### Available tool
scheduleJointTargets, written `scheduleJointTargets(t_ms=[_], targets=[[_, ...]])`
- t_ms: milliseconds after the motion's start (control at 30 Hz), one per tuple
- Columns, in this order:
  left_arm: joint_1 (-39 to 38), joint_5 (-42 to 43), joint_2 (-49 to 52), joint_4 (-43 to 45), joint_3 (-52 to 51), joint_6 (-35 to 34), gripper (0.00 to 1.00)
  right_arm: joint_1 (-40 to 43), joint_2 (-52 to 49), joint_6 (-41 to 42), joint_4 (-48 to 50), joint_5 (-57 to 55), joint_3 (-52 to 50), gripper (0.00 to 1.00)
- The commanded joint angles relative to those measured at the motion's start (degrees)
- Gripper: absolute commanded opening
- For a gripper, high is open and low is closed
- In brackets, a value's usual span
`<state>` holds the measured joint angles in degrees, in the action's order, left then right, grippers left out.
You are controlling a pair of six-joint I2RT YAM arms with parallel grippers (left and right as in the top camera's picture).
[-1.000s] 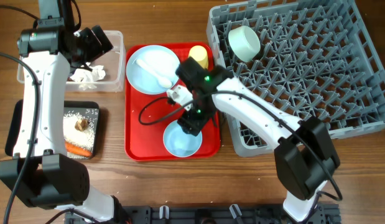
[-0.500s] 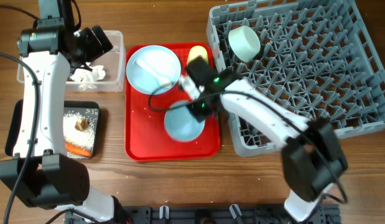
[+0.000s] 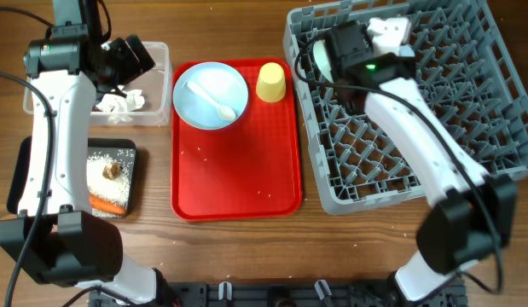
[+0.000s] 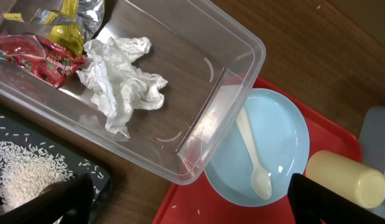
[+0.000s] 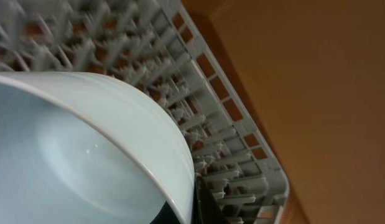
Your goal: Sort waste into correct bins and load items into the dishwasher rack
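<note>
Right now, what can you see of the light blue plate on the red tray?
The light blue plate is round, smooth and glossy, with a shallow raised rim, looking like plastic. It sits flat, right way up, in the far left corner of the red tray. A white spoon lies inside it. The yellow cup stands close beside it.

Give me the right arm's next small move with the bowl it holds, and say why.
Probably ease the bowl down between the pegs of the dishwasher rack before letting go. The right gripper grips the bowl's rim, and in the overhead view it hangs over the rack's far side, near the middle, so only the set-down seems left. What lies directly beneath it is hidden.
</note>
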<state>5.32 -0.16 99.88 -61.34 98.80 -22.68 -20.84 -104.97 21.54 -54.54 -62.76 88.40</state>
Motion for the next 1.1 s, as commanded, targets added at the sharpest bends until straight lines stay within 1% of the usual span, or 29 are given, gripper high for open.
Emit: scheduleJointTargets(t_ms=[0,100,167,200,233,333,467,500,533,600,633,667,733,767,800,833,867,900,933,1000,1033,1067], targets=[[0.2,-0.6,0.5,0.0,-0.3,-0.5,1.00,-0.2,-5.6,2.0,-1.2,-8.0,-0.5,0.04],[0.2,-0.6,0.5,0.0,-0.3,-0.5,1.00,-0.2,-7.5,4.2,-3.5,-8.3,-0.8,0.04],[0.2,-0.6,0.5,0.0,-0.3,-0.5,1.00,-0.3,-7.5,4.4,-4.2,-4.3,-0.8,0.04],[0.2,-0.6,0.5,0.0,-0.3,-0.5,1.00,-0.7,-7.5,4.8,-5.1,-0.2,-0.8,0.04],[0.2,-0.6,0.5,0.0,-0.3,-0.5,1.00,-1.4,-7.5,7.4,-6.3,2.2,-0.8,0.04],[0.2,-0.6,0.5,0.0,-0.3,-0.5,1.00,-3.2,-7.5,6.9,-6.3,5.8,-0.8,0.04],[0.2,-0.6,0.5,0.0,-0.3,-0.5,1.00,-5.0,-7.5,6.9,-8.5,7.6,-0.8,0.04],[0.2,-0.6,0.5,0.0,-0.3,-0.5,1.00,-5.2,-7.5,6.9,-9.1,7.9,-0.8,0.07],[0.2,-0.6,0.5,0.0,-0.3,-0.5,1.00,-5.4,-7.5,6.8,-9.6,8.7,-0.8,0.12],[0.2,-0.6,0.5,0.0,-0.3,-0.5,1.00,-5.8,-7.4,3.4,-10.6,12.8,-0.8,0.27],[0.2,-0.6,0.5,0.0,-0.3,-0.5,1.00,-6.2,-7.4,3.5,-11.1,15.1,-0.7,0.44],[0.2,-0.6,0.5,0.0,-0.3,-0.5,1.00,-6.7,-7.3,3.4,-12.3,18.4,0.0,0.50],[0.2,-0.6,0.5,0.0,-0.3,-0.5,1.00,-7.9,-6.8,2.3,-14.3,22.3,1.6,0.56],[0.2,-0.6,0.5,0.0,-0.3,-0.5,1.00,-8.6,-6.4,2.3,-15.7,23.5,2.7,0.63],[0.2,-0.6,0.5,0.0,-0.3,-0.5,1.00,-9.5,-6.0,2.2,-17.6,23.7,4.5,0.75],[0.2,-0.6,0.5,0.0,-0.3,-0.5,1.00,-10.3,-5.9,2.1,-19.4,23.7,7.0,0.90],[0.2,-0.6,0.5,0.0,-0.3,-0.5,1.00,-10.9,-5.8,0.5,-20.6,24.0,10.1,0.99],[0.2,-0.6,0.5,0.0,-0.3,-0.5,1.00,-11.0,-5.8,0.1,-21.0,24.8,12.3,1.00],[0.2,-0.6,0.5,0.0,-0.3,-0.5,1.00,-11.0,-5.8,-2.0,-20.6,28.0,14.9,1.00],[0.2,-0.6,0.5,0.0,-0.3,-0.5,1.00,-11.0,-5.8,-7.2,-16.5,38.1,19.5,1.00],[0.2,-0.6,0.5,0.0,-0.3,-0.5,1.00,-11.0,-5.8,-10.4,-12.5,46.1,21.0,1.00],[0.2,-0.6,0.5,0.0,-0.3,-0.5,1.00,-11.0,-5.8,-14.0,-4.2,62.0,21.3,1.00]])
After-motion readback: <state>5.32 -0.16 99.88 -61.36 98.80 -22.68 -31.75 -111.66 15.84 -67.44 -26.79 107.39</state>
